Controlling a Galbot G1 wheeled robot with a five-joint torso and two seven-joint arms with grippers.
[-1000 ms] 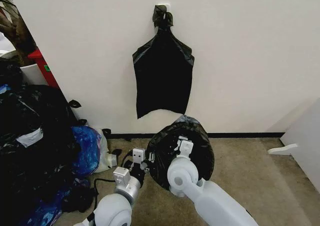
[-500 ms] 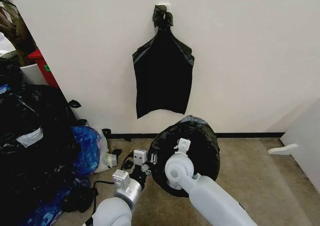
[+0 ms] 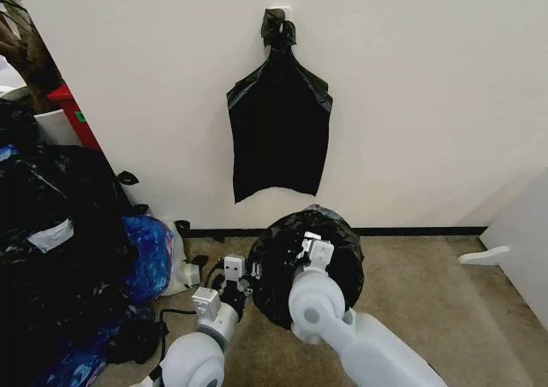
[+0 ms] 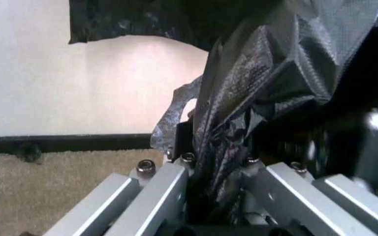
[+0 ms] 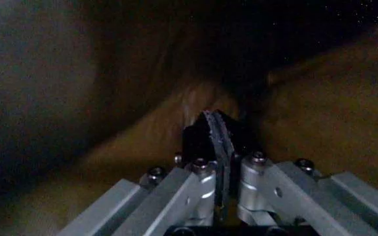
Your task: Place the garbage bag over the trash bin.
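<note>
Both arms are at the garbage bag [image 3: 291,241], a rounded black mass on the floor below the wall. Left gripper [image 4: 208,162] at nine o'clock is clamped on film; right gripper [image 5: 216,135], pressed closed, is inside the bag.

A flat black bag with a knotted top [image 3: 279,134] is hanging on the white wall [image 3: 428,87]. A large heap of black bags [image 3: 51,250] is lying left, beside a blue bag [image 3: 147,254]. A red box [image 3: 75,116] is standing behind, and beige carpet [image 3: 445,293] is covering the floor.

Bright even room light; dim, blurred right wrist view.
</note>
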